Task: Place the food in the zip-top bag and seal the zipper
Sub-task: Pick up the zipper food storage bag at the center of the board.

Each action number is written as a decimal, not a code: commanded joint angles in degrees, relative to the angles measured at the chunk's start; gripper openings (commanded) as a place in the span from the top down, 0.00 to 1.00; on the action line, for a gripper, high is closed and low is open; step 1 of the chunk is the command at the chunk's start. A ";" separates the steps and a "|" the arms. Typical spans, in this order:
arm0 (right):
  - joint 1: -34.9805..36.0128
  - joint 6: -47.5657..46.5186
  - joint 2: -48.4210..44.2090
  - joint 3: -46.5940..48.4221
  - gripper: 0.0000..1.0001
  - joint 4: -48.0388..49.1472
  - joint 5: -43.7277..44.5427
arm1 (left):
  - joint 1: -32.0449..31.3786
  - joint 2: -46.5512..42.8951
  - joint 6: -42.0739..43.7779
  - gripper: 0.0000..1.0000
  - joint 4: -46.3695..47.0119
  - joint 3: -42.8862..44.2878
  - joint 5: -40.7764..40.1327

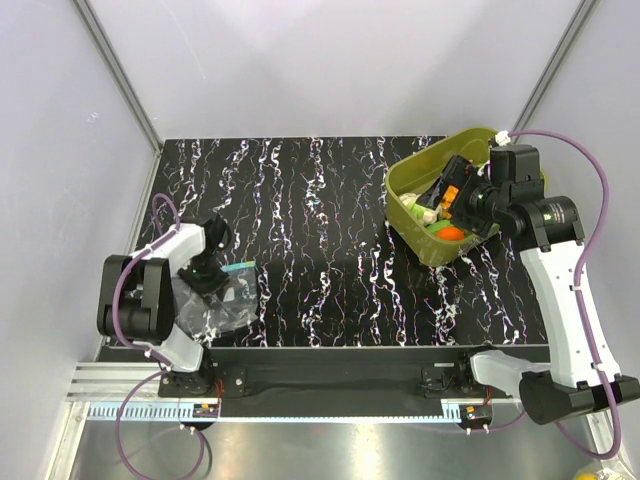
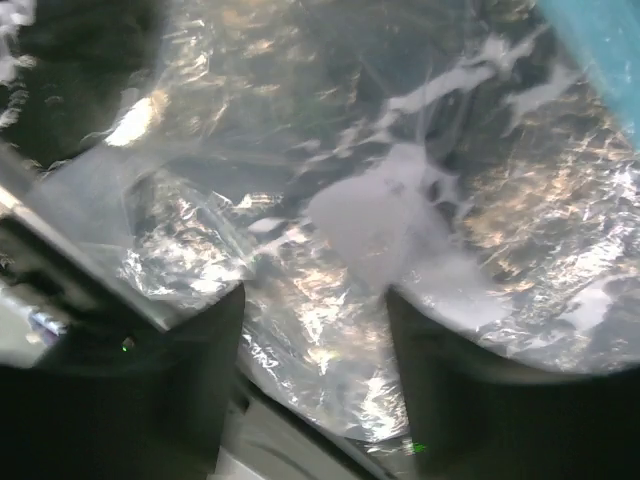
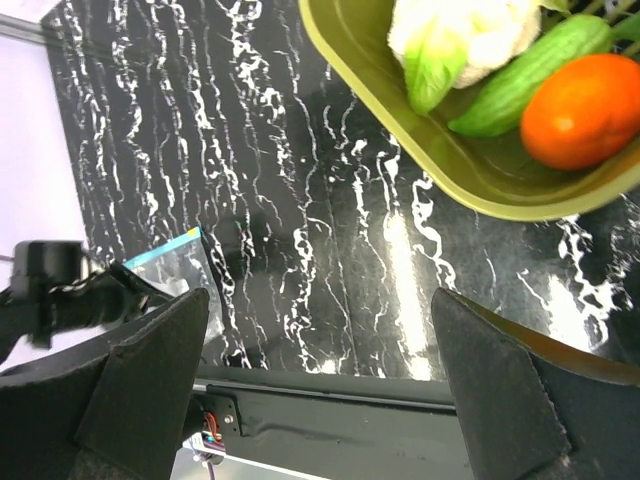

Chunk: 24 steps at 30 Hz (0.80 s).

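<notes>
Early stage, no food in bag yet; bag (image 1: 228,298) lies flat on table (image 1: 320,220) at near left, zipper (image 1: 236,265) along its far edge; left gripper (image 1: 205,278) sits down on bag, fingers (image 2: 180,370) apart with crinkly plastic between and under them, cannot tell if any layer is pinched; looks like holding or opening the mouth; right gripper (image 1: 458,200) hovers over tub (image 1: 415,175) at far right, fingers (image 3: 150,370) spread wide, nothing held; in tub: cauliflower (image 3: 470,30), cucumber (image 3: 525,72), orange fruit (image 3: 585,108); next, by my read: right drops into tub, closes on one piece, carries it across to bag; needs mouth held open by left first
</notes>
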 commanded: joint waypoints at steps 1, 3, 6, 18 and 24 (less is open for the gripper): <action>-0.06 -0.64 0.56 -0.02 0.00 4.31 -4.51 | 0.78 0.86 2.12 0.81 8.57 -0.28 7.00; -0.06 -3.27 2.22 0.85 0.00 5.46 -7.50 | 0.16 1.03 6.66 1.00 11.32 0.50 9.22; -0.06 -7.32 5.47 2.00 0.00 6.34 -18.01 | -4.39 0.95 14.82 1.00 13.61 5.59 9.85; 0.03 -11.99 17.08 -0.72 0.10 15.29 -43.62 | -21.80 -7.83 38.16 1.00 31.52 12.12 44.08; 1.60 -10.23 19.45 -2.57 0.42 20.57 -49.43 | -25.50 -11.36 42.28 1.00 35.32 13.51 48.25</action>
